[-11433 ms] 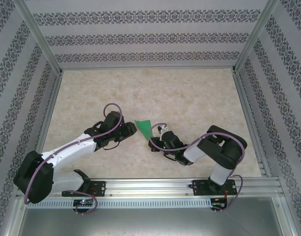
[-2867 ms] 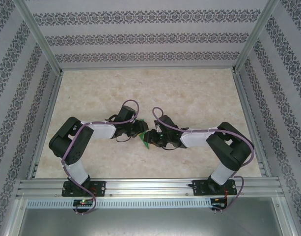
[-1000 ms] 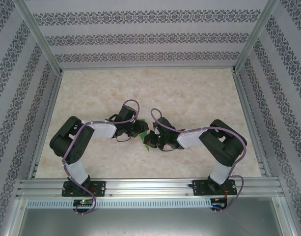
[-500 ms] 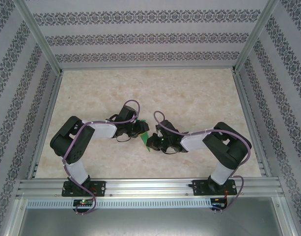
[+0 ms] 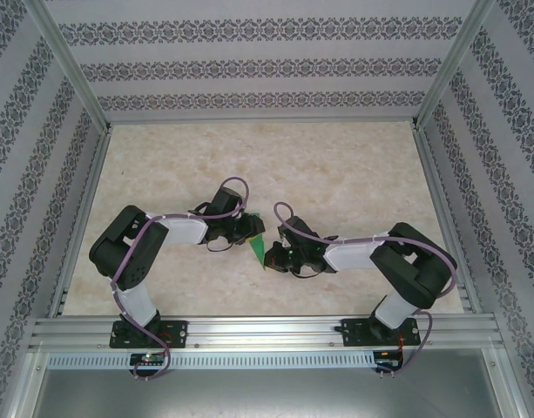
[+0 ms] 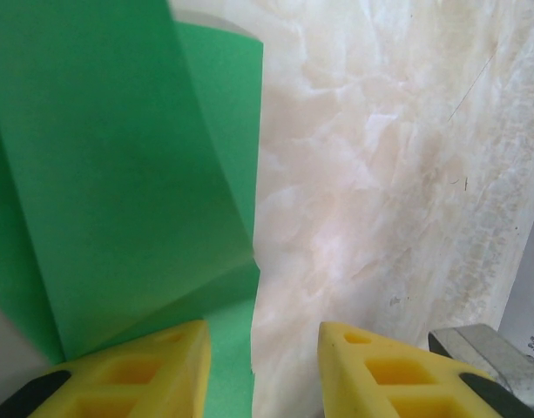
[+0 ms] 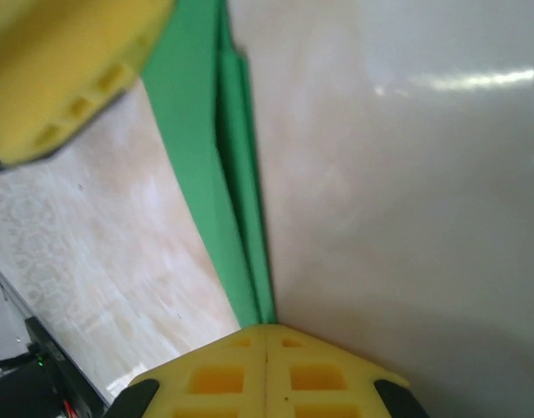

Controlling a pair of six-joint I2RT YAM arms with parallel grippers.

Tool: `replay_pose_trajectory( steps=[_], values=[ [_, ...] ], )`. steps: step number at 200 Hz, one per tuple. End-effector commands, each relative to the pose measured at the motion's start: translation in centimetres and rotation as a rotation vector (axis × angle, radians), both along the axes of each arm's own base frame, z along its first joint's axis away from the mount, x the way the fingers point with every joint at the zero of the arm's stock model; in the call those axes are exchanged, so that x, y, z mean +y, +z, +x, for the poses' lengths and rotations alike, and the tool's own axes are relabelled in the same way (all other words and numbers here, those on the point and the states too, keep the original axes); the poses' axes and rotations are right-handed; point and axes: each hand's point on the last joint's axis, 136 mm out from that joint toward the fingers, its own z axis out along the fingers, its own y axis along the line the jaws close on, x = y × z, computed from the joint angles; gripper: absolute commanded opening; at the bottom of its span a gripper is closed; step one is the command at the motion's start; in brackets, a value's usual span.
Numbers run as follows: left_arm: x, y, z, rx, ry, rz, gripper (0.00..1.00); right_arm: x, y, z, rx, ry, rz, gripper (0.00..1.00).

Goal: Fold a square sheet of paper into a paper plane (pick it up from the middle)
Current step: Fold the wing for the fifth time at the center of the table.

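Right wrist: paper plane [image 7: 219, 174] on the table, its end at the tips of the closed fingers [image 7: 219, 379].

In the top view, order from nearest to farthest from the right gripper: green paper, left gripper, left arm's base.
1. green paper, at the right gripper itself.
2. left gripper, just left of it.
3. left arm's base, near edge, far left.
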Motion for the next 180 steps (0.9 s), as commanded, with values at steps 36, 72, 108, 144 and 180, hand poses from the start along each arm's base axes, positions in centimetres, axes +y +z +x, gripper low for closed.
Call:
replay_pose_trajectory(
  steps=[36, 72, 108, 144, 180],
  values=[
    [0.7, -2.3, -0.7, 0.045, -0.004, 0.068, 0.39, 2.8, 6.7, 1.9, -0.098, 0.054, 0.11, 0.05],
    [0.7, -2.2, -0.6, 0.046, -0.006, 0.068, 0.38, 4.5, 5.0, 2.7, -0.064, 0.053, 0.13, 0.06],
    [0.7, -2.2, -0.6, 0.047, -0.006, 0.069, 0.38, 2.8, 0.2, 1.6, 0.028, 0.017, 0.058, 0.06],
    [0.9, -2.3, -0.7, 0.047, -0.013, 0.084, 0.38, 0.1, -2.4, -0.4, 0.079, -0.007, -0.005, 0.06],
    [1.1, -2.6, -0.7, 0.052, -0.011, 0.098, 0.38, -1.1, -3.3, -1.8, 0.116, -0.02, -0.008, 0.07]
  ],
)
